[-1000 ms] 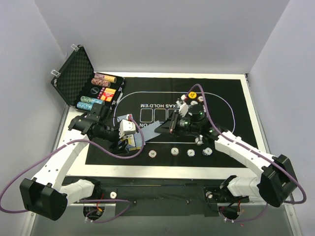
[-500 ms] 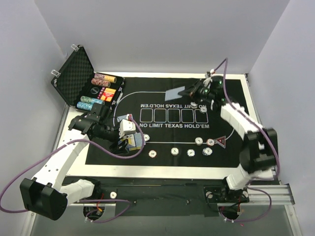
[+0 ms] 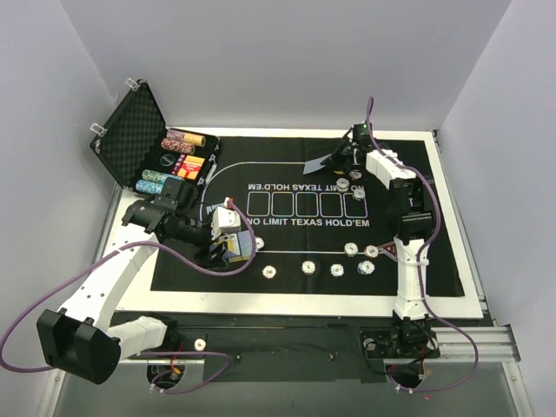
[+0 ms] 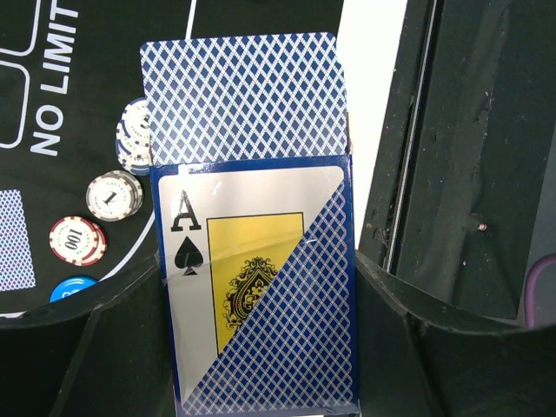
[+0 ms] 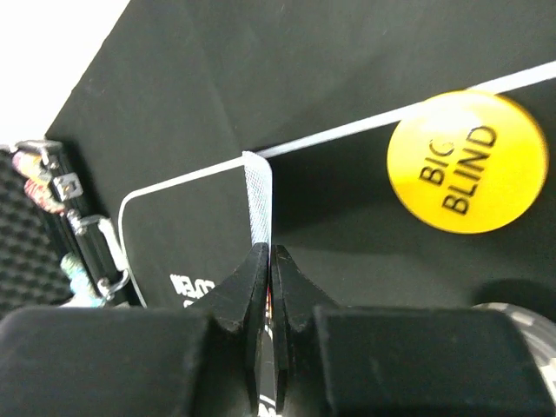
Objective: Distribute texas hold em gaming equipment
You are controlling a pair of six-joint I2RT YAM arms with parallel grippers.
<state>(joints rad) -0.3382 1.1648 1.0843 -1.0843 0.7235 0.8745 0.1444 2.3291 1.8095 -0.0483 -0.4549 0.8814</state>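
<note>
So the black printed felt mat (image 3: 261, 152) has the left gripper (image 3: 228, 236) over its near-left corner, fingers clamped on a blue ace-of-spades card box (image 4: 261, 295) with blue-backed playing cards (image 4: 243, 95) poking out. The right gripper (image 5: 271, 261), at the mat's far edge, pinches one blue-backed card (image 5: 259, 195) edge-on beside the yellow "BIG BLIND" disc button (image 5: 467, 162). A row of small speckled poker chips (image 3: 306, 267) lines the mat's near side.

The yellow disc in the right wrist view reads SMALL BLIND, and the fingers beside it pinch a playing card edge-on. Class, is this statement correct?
Not quite. The yellow disc reads BIG BLIND, not SMALL BLIND, as the right wrist view shows. The rest stands: the right fingers pinch a playing card edge-on beside it.
</note>
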